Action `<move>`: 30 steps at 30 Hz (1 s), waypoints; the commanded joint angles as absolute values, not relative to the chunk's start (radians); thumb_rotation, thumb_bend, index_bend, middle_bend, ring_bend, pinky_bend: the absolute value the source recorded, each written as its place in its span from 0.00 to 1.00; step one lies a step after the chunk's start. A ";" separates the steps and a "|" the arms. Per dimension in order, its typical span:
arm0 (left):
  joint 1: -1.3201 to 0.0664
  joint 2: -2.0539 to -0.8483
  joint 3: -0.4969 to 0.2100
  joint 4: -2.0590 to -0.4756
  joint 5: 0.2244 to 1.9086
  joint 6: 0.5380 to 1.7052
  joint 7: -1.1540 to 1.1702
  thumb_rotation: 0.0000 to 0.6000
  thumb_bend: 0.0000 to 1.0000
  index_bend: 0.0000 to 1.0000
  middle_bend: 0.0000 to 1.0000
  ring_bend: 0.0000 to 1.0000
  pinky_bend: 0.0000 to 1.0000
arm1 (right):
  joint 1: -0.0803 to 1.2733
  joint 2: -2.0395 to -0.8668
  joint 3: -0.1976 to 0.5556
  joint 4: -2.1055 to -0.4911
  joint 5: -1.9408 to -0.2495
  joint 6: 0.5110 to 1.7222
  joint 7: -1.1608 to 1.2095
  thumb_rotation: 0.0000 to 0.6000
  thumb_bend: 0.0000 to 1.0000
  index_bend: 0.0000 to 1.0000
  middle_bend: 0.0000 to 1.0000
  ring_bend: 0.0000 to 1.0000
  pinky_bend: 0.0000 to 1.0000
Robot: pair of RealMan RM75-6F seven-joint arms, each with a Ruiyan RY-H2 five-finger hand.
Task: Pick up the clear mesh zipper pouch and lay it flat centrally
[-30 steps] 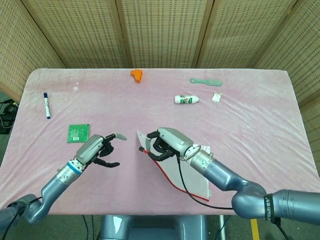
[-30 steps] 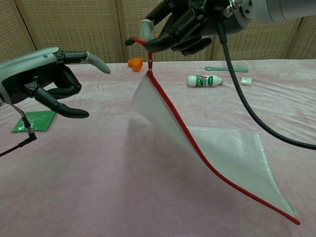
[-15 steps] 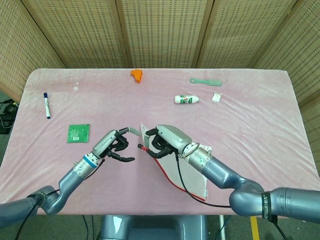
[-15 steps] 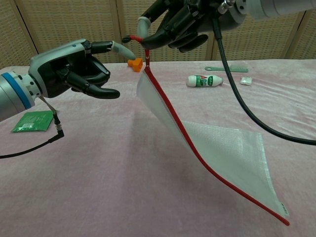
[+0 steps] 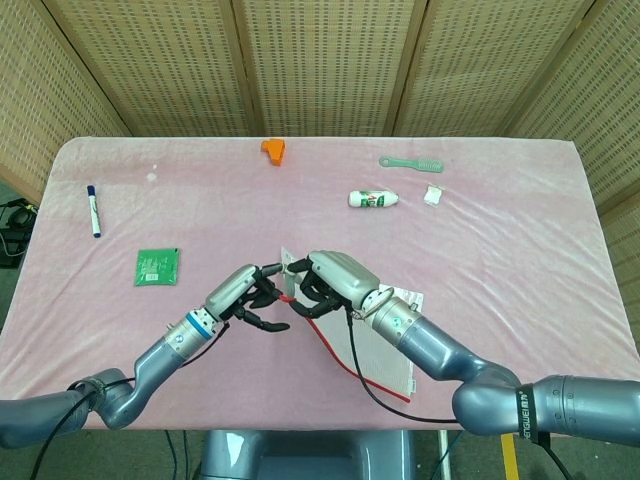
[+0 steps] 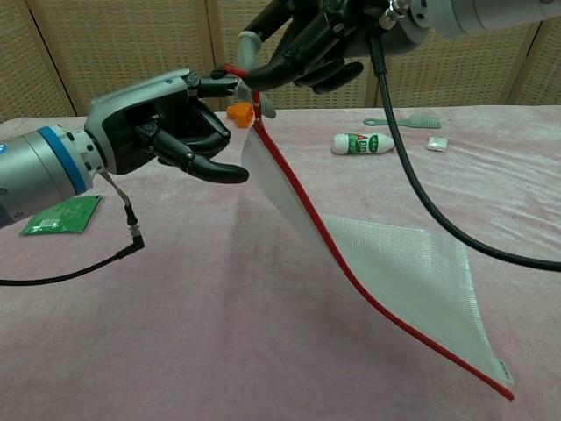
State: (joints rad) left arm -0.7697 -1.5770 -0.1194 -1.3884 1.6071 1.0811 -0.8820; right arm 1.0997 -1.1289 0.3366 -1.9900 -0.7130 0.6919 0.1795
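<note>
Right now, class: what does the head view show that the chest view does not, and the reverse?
Only the head view shows the blue marker near the table's left edge. Only the chest view shows the pouch hanging from one corner, its lower part resting on the cloth. Both show the right hand holding its red pull tab, the left hand close beside, the orange piece, bottle and comb.

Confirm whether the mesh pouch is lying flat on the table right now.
No: in the chest view the right hand holds the mesh pouch up by its red-zipper corner, so it hangs slanted.
</note>
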 commanded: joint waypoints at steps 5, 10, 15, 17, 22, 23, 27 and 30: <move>-0.788 -1.591 -0.121 -1.394 1.593 1.066 -0.859 1.00 0.07 0.39 0.98 0.85 1.00 | 1.096 -1.127 0.338 -1.991 -0.710 0.694 0.178 1.00 1.00 0.90 1.00 0.95 1.00; -0.799 -1.596 -0.123 -1.398 1.580 1.053 -0.838 1.00 0.20 0.45 0.98 0.85 1.00 | 1.090 -1.119 0.341 -1.990 -0.711 0.692 0.181 1.00 1.00 0.90 1.00 0.95 1.00; -0.804 -1.605 -0.121 -1.393 1.560 1.040 -0.825 1.00 0.30 0.50 0.98 0.85 1.00 | 1.083 -1.115 0.344 -1.988 -0.715 0.686 0.188 1.00 1.00 0.90 1.00 0.95 1.00; -0.804 -1.608 -0.122 -1.392 1.555 1.039 -0.829 1.00 0.34 0.53 0.98 0.85 1.00 | 1.081 -1.114 0.343 -1.987 -0.718 0.683 0.190 1.00 1.00 0.90 1.00 0.95 1.00; -0.803 -1.618 -0.126 -1.386 1.547 1.047 -0.837 1.00 0.47 0.60 0.98 0.85 1.00 | 1.075 -1.111 0.344 -1.985 -0.725 0.679 0.195 1.00 1.00 0.90 1.00 0.95 1.00; -0.803 -1.620 -0.127 -1.384 1.544 1.046 -0.836 1.00 0.51 0.61 0.98 0.85 1.00 | 1.074 -1.111 0.344 -1.986 -0.727 0.678 0.195 1.00 1.00 0.90 1.00 0.95 1.00; -0.807 -1.625 -0.136 -1.388 1.532 1.044 -0.831 1.00 0.62 0.68 0.98 0.85 1.00 | 1.064 -1.107 0.344 -1.986 -0.738 0.675 0.201 1.00 1.00 0.90 1.00 0.95 1.00; -0.807 -1.629 -0.139 -1.393 1.527 1.045 -0.825 1.00 0.67 0.74 0.98 0.85 1.00 | 1.056 -1.104 0.344 -1.986 -0.750 0.673 0.206 1.00 1.00 0.90 1.00 0.95 1.00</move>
